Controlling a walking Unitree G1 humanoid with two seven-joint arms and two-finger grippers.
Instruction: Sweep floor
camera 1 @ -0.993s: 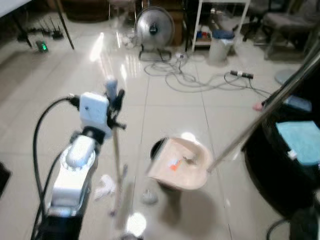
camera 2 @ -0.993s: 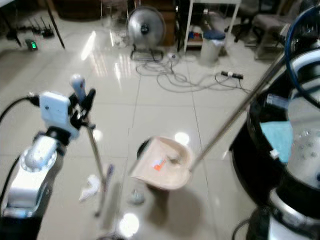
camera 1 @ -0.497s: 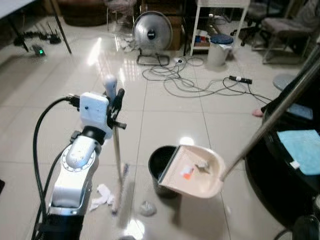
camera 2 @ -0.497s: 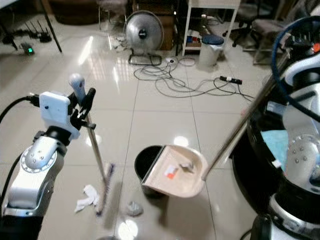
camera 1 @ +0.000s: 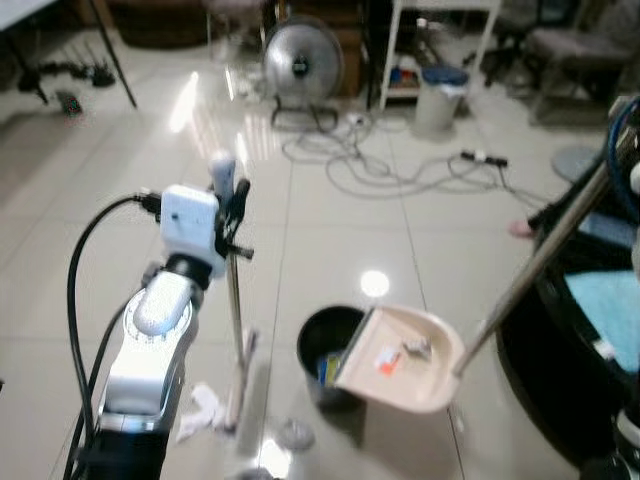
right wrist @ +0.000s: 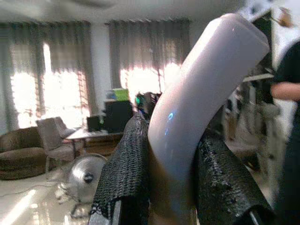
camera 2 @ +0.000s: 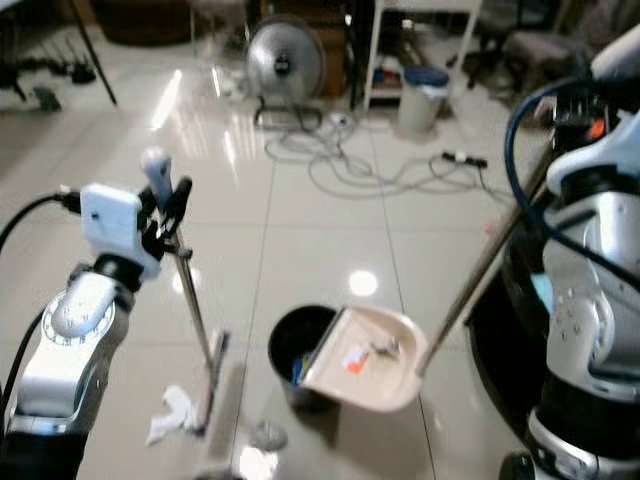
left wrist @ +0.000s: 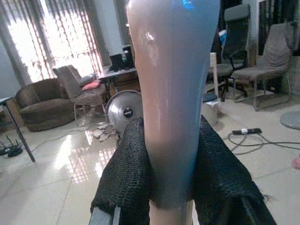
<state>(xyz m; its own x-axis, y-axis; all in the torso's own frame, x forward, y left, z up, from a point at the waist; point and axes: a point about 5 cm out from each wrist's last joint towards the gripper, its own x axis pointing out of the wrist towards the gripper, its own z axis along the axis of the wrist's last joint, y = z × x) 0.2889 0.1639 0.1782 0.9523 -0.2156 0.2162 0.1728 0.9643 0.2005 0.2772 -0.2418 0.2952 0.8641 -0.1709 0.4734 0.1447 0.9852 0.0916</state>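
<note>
**A:** What was the robot doing with its left arm?

**B:** The left gripper (left wrist: 171,187) was clamped around the grey handle of a broom (camera 1: 233,330), held upright, with the brush head resting on the tiled floor (camera 1: 330,220) beside some crumpled white paper (camera 1: 200,408).

**A:** And the right arm?

**B:** The right gripper (right wrist: 171,192) was closed on the curved handle of a long-handled dustpan (camera 1: 405,345). The beige pan, carrying bits of debris, was tilted over the rim of a black bin (camera 1: 325,335).

**A:** Anything farther back?

**B:** A standing fan (camera 1: 302,62) and loose cables (camera 1: 370,160) on the floor
</note>
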